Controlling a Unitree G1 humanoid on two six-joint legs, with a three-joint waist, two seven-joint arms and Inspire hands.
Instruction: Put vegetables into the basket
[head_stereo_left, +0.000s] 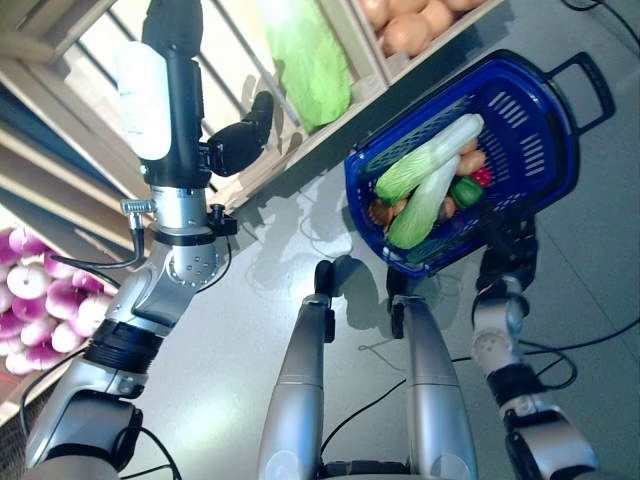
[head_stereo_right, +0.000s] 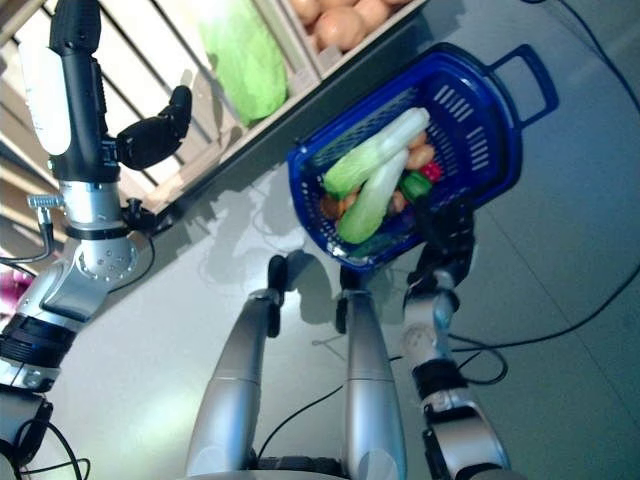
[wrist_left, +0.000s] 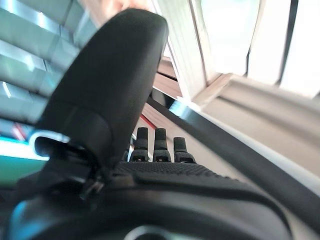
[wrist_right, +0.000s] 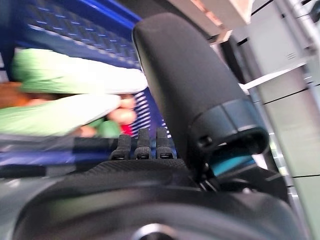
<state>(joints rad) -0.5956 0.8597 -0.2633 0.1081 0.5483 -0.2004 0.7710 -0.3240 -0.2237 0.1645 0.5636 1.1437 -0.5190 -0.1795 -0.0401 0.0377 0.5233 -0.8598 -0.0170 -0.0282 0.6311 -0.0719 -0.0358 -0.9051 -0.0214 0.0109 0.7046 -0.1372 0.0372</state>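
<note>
A blue plastic basket (head_stereo_left: 545, 140) stands on the grey floor at my right. It holds two long pale-green leafy vegetables (head_stereo_left: 425, 170), a green pepper (head_stereo_left: 466, 191), something red and some orange pieces. My right hand (head_stereo_left: 506, 255) is over its near rim, fingers (wrist_right: 142, 145) open. My left hand (head_stereo_left: 238, 145) is raised to the wooden shelf, a short way left of a green cabbage (head_stereo_left: 312, 60) in a crate. It holds nothing and its fingers (wrist_left: 156, 144) point at the shelf slats.
A crate of brown round vegetables (head_stereo_left: 410, 25) sits right of the cabbage. Purple-and-white round vegetables (head_stereo_left: 35, 300) lie on a lower shelf at far left. The wooden shelf edge (head_stereo_left: 290, 150) runs diagonally just beyond the basket.
</note>
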